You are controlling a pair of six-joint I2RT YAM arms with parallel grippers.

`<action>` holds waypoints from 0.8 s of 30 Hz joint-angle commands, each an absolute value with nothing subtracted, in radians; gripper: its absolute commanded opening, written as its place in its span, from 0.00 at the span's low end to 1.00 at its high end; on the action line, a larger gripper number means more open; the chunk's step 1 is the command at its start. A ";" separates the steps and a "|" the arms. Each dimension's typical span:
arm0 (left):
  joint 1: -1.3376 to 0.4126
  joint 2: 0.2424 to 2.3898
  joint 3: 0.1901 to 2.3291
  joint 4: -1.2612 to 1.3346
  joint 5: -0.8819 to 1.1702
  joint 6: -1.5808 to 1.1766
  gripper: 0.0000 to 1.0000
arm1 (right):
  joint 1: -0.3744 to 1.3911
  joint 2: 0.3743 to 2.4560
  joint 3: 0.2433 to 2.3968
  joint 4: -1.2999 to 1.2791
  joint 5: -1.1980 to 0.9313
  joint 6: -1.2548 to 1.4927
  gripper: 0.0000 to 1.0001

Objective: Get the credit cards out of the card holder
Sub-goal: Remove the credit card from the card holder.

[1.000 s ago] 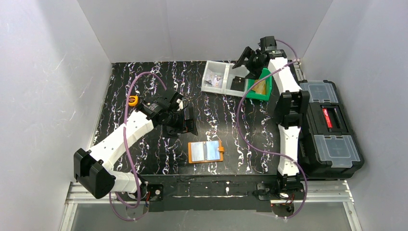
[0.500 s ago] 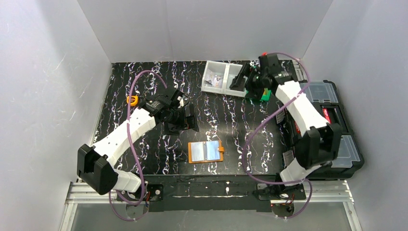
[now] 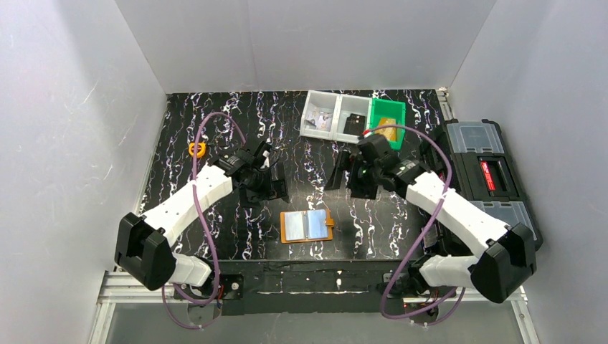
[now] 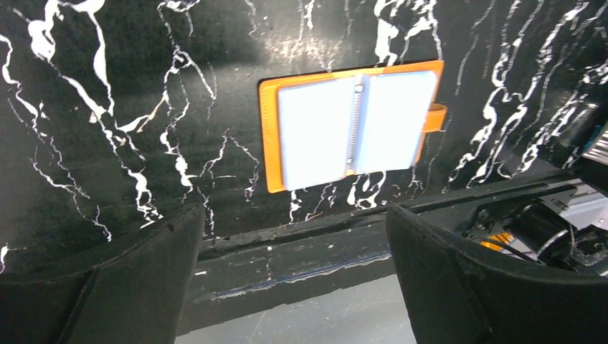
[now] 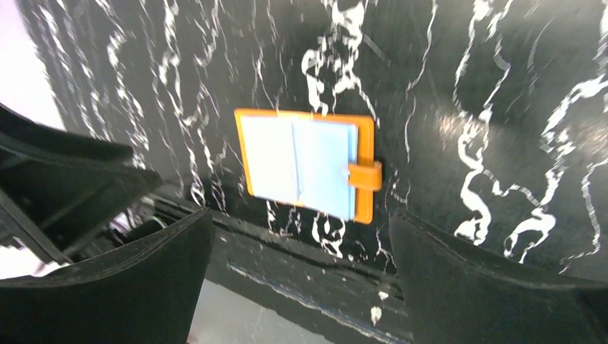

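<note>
A small round tape measure [image 3: 197, 149] sits at the far left of the black, white-veined bench [image 3: 179, 115]. Just right of it, the left arm [image 3: 186, 208] rises from its near-left base, folds at the elbow low on the left and runs its white forearm to the far right, towards the middle of the bench. The left pincer [image 3: 271, 185] is tipped downward with its jaws spread wide and nothing between them. In the left wrist view its two dark fingers [image 4: 107, 287] frame the bench, with the card holder just beyond them.

The card holder [image 3: 307, 226] lies flat and open near the near edge, roughly midway between the two arm bases, with its closure tab pointing right. It lies nearer than both pincers and neither touches it. The pale blue credit cards [image 4: 315, 132] sit in its clear pockets on both leaves.

The right arm [image 3: 452, 208] bends at an elbow at the near right and reaches left and far, so that the right pincer [image 3: 349, 178] hangs just to the far right of the holder. It is angled down, fully parted and empty.

At the far side stands a clear tray [image 3: 321, 107] with a dark flat piece in its right compartment. A green bin [image 3: 374, 115] touches its right side. A black toolbox [image 3: 487, 215] lies along the right edge.
</note>
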State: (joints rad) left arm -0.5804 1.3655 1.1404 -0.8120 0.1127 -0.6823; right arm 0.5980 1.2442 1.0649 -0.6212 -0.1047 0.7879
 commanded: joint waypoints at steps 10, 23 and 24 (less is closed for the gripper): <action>-0.554 1.287 0.998 -0.811 0.020 -0.741 0.98 | 0.948 1.467 1.062 -0.574 0.041 0.888 0.84; -0.538 1.251 0.923 -0.815 -0.032 -0.788 0.98 | 1.026 1.736 1.230 -0.560 0.009 0.854 0.66; -0.532 1.245 0.918 -0.816 -0.035 -0.792 0.98 | 1.028 1.752 1.241 -0.563 0.008 0.852 0.66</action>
State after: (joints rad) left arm -0.5529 1.3006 0.9386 -0.7898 0.0185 -0.7639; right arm 1.0191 1.7100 1.1782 -0.5713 0.0097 0.8612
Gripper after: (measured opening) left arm 0.981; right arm 0.662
